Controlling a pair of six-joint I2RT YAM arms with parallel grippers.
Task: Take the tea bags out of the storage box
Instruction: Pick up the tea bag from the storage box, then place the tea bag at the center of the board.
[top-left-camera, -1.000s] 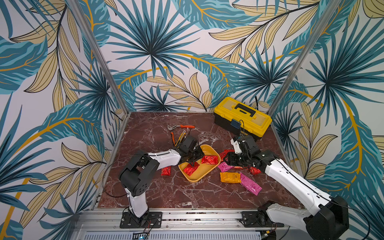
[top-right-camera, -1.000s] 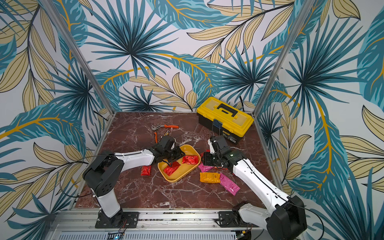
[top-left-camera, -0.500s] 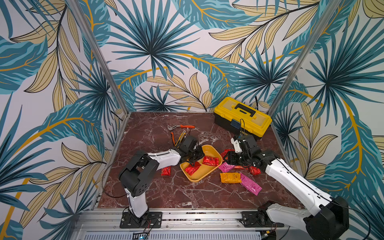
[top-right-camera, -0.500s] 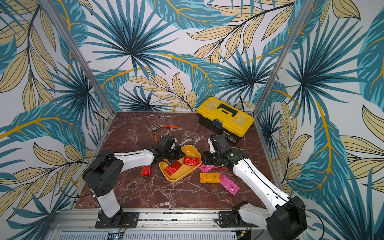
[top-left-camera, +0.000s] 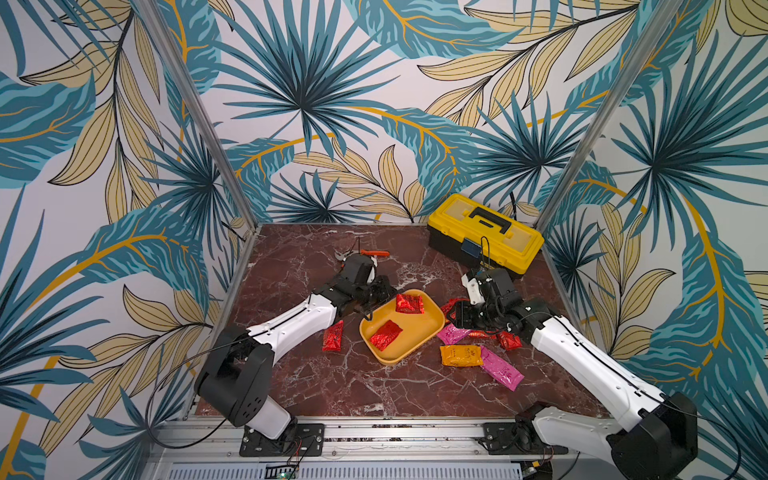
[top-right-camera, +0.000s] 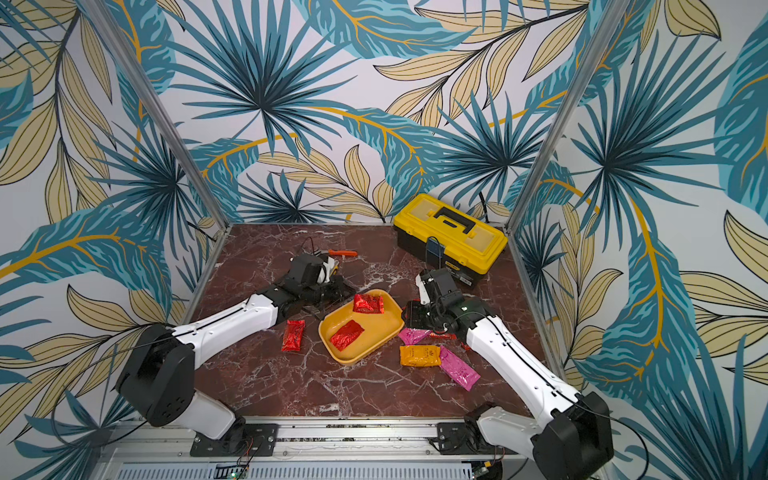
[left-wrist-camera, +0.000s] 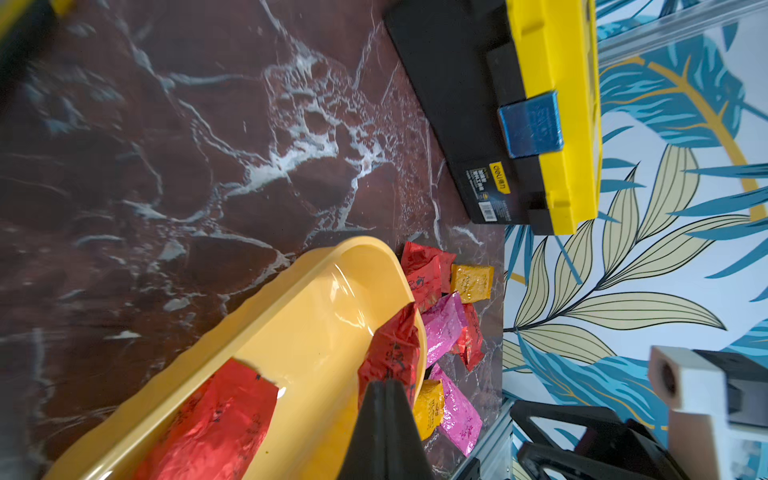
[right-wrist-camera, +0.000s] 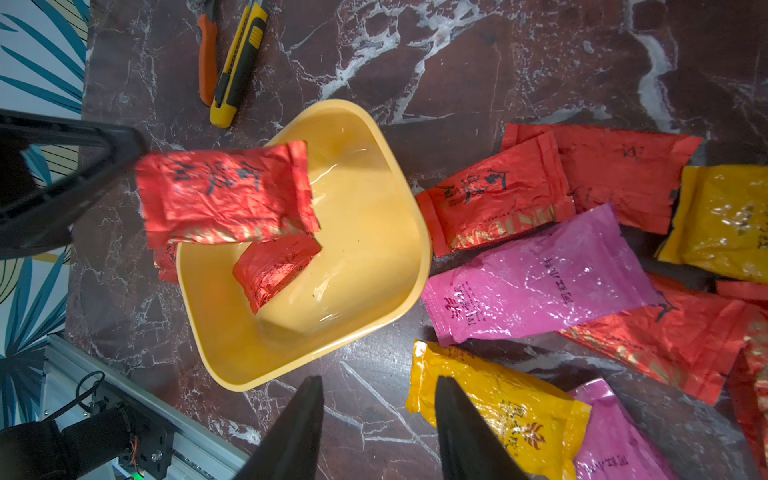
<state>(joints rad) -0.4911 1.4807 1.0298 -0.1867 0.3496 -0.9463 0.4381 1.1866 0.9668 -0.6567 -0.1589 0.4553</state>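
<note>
- Over the far rim of the storage box (top-left-camera: 415, 328), the left gripper (left-wrist-camera: 384, 386) is clamped shut on one red tea bag (right-wrist-camera: 224, 191).
- A second red bag (top-left-camera: 386, 335) lies inside the box.
- The right gripper (right-wrist-camera: 378, 386) hangs with jaws apart and empty above the table (top-left-camera: 332, 395), between the box and an orange bag (right-wrist-camera: 494, 399).
- Other tea bags (top-left-camera: 500, 368) lie beside the box.

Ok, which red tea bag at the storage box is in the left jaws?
The red tea bag raised over the storage box rim, its end pinched in the left gripper. The other red bag lies loose inside it.
</note>
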